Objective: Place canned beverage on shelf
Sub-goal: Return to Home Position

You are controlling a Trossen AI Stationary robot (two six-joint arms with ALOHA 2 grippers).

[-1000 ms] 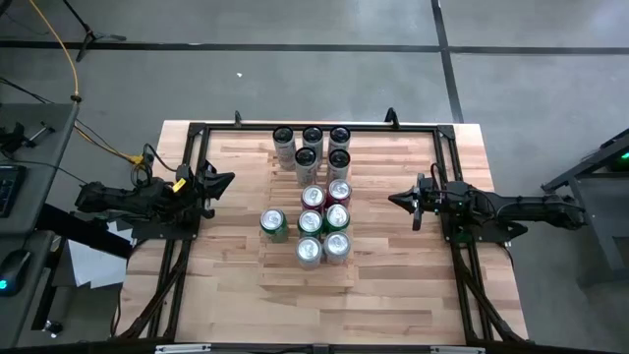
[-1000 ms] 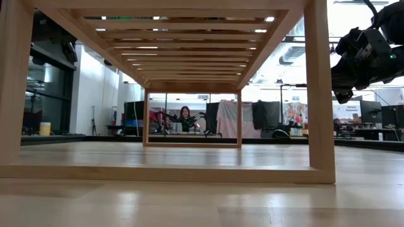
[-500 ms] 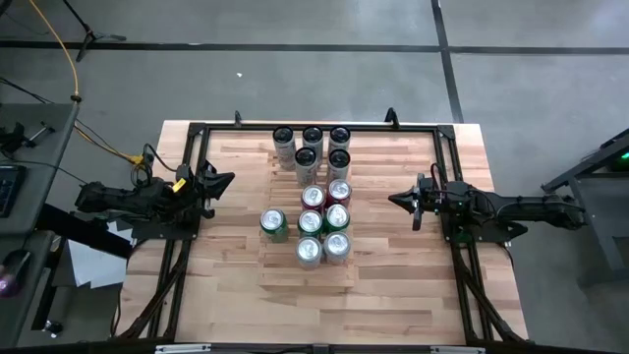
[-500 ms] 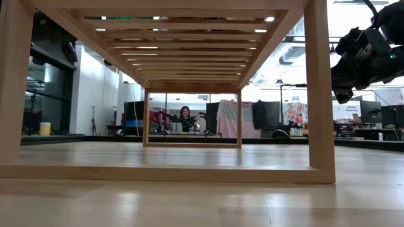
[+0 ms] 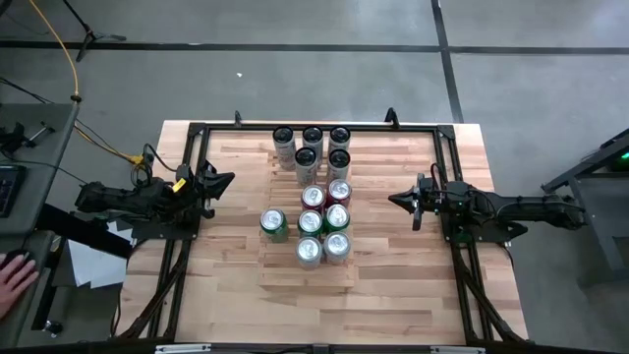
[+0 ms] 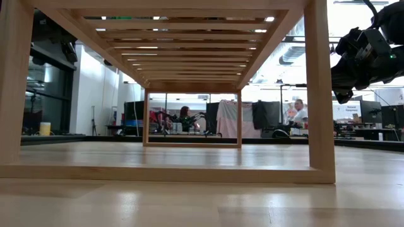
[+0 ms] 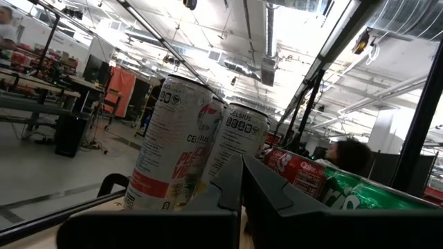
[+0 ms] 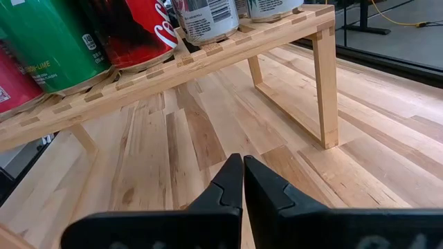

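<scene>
**Status: twelve cans on the shelf, both arms withdrawn**

**Count**
- One flat slatted shelf of pale wood [image 5: 310, 276] stands at the centre of the surface, raised on thin wooden legs.
- Five pale slim cans with dark tops [image 5: 313, 136] stand in a cluster on the far end of the shelf.
- Seven silver-topped cans in green and red [image 5: 337, 215] stand on the middle of the shelf. One of them, a green can [image 5: 273, 222], sits alone on the left arm's side.
- The near end of the shelf carries no cans.

**Grippers**
- The left gripper [image 5: 226, 180] sits at the left edge of the surface, fingers pressed together, holding nothing.
- The right gripper [image 5: 395, 200] sits at the right edge, well apart from the shelf, fingers likewise closed and empty.

**Surface and room**
- The surface is a light butcher-block wooden surface [image 5: 226, 256] bordered by a black metal frame [image 5: 314, 126].
- The floor is grey concrete.
- A person's hand [image 5: 10, 277] shows at the lower left of the high view.
- Two people [image 6: 185, 116] appear far off in the room behind.
</scene>
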